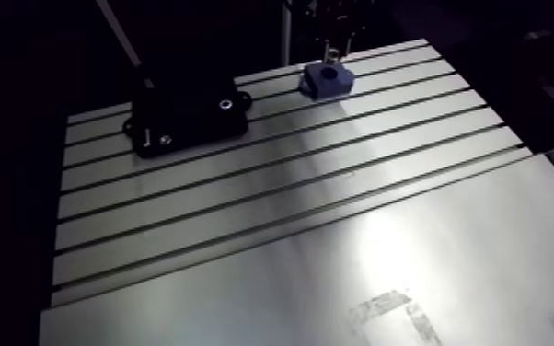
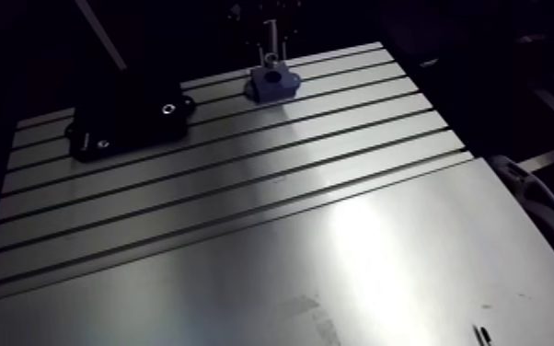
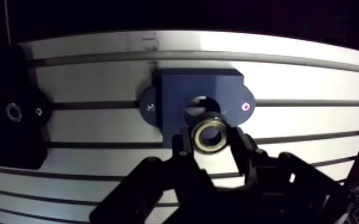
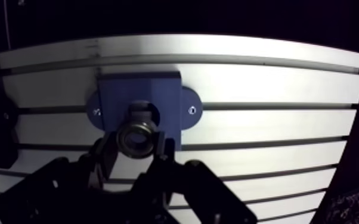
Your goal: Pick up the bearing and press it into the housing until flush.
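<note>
A: Count it out, biggest first?

B: One slotted table point(image 1: 290, 212). One black block point(image 1: 189, 115), set apart from the housing. One blue housing point(image 3: 201, 98).

A: And the bearing?

B: One bearing point(image 3: 209, 136), pinched by the gripper point(image 3: 210, 138), right over the housing's bore.

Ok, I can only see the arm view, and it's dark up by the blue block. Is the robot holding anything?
Observer: Yes. In the wrist view the fingers pinch a shiny metal ring.
Child: Is it inside the block's hole yet?
Observer: No. The ring hangs over the hole in the blue block, partly covering it.
Child: Anything else on the block?
Observer: A flat ear on each side, each with what looks like a small screw.
</note>
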Action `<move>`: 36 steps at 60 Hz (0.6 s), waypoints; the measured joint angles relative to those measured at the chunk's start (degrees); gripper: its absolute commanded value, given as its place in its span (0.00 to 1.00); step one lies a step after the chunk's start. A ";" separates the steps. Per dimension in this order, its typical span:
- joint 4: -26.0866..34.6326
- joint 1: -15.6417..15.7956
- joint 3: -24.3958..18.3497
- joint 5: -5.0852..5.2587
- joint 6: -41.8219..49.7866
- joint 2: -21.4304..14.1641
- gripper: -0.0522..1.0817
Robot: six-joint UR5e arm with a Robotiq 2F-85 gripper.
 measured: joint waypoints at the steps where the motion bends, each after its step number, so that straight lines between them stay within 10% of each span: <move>1: -0.03 0.00 -0.02 0.00 0.00 0.07 0.69; 36: -0.88 -0.06 0.40 0.13 0.07 1.26 0.69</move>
